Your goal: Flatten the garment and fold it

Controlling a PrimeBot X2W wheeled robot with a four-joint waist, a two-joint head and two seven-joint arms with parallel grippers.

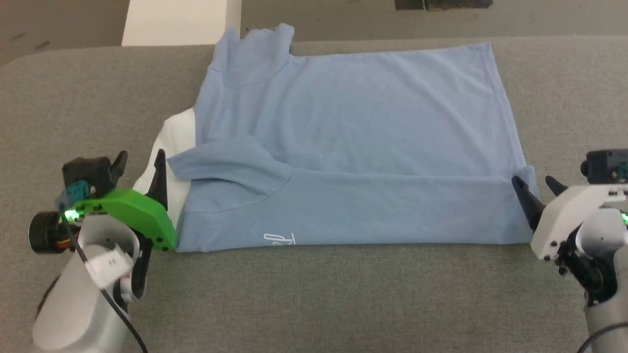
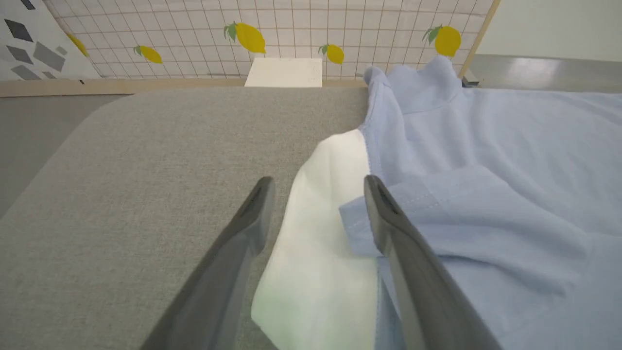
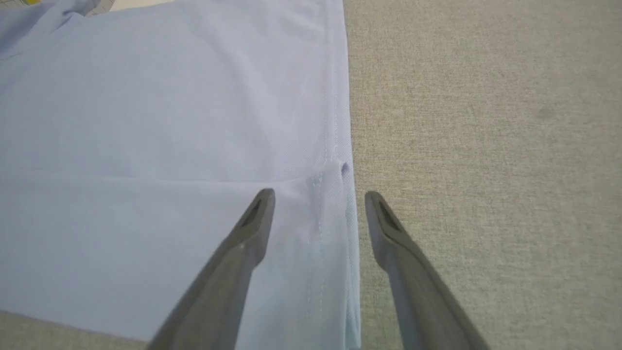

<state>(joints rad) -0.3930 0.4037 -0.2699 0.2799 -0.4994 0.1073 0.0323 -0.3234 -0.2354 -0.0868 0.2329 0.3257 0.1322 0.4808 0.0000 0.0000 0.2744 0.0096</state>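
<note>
Left gripper [image 1: 140, 164]: fingers apart, astride the white section [image 1: 174, 132] of the shirt [image 1: 353, 122]; nothing held.
Right gripper [image 1: 534, 184]: fingers apart, astride the shirt's folded right edge; nothing held.
Arms: low, fingers pointing forward.
Shirt position: spread on the grey table [image 1: 343, 294], near edge folded over.

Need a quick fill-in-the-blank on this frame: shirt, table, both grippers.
1. The garment lies on a ____ table.
2. The left gripper and the right gripper both have their jaws ____.
3. The left gripper straddles the garment's ____ fabric section.
Missing words: grey; open; white.
</note>
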